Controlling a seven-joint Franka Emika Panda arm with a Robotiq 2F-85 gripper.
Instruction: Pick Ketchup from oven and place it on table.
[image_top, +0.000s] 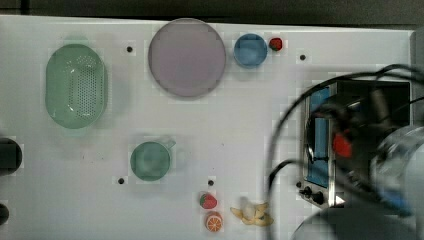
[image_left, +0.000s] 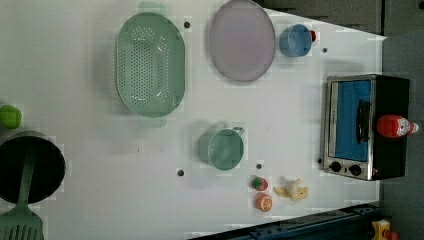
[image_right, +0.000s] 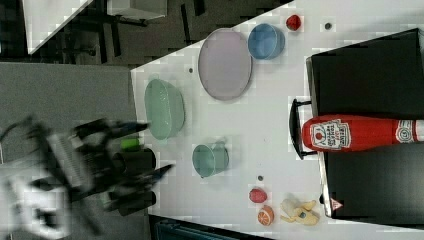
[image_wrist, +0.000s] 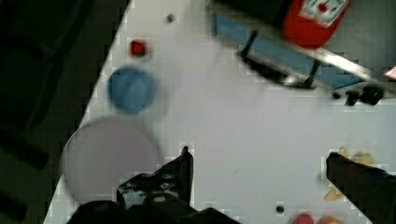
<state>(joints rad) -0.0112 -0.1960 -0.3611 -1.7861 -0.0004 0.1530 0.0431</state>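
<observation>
- Top view: the arm, blurred, covers most of the oven (image_top: 320, 135) at the 3 o'clock edge of the table (image_top: 150, 115). Of the Ketchup (image_top: 342, 145), a red patch shows between the arm's parts, above the oven; its axis cannot be read here. Visible on the table: a green colander (image_top: 75, 86) at 9 o'clock, a grey plate (image_top: 187, 57) at 12 o'clock, a blue bowl (image_top: 250, 50) and a green cup (image_top: 150, 160).
- Left view: no arm stands in front of the oven (image_left: 367, 126) here. The Ketchup (image_left: 395, 125) stands on the oven's black top, behind the door handle. Its white cap points toward the left view's 3 o'clock.
- Right view: the bottle's cap end is cut off by the picture's right edge. The Ketchup (image_right: 360, 133) stands on the black oven (image_right: 370, 125) top. In the picture its long axis runs from 9 o'clock to 3 o'clock, with the base and label at 9 o'clock. The gripper (image_right: 150, 150), blurred, is well apart from the bottle, toward 8 o'clock, jaws spread.
- Wrist view: the gripper (image_wrist: 259, 175) has both fingers (image_wrist: 180, 170) standing wide apart with nothing between them, above the table (image_wrist: 243, 116). The Ketchup (image_wrist: 313, 21), label visible, is on the oven (image_wrist: 289, 56), well apart from the fingers.
</observation>
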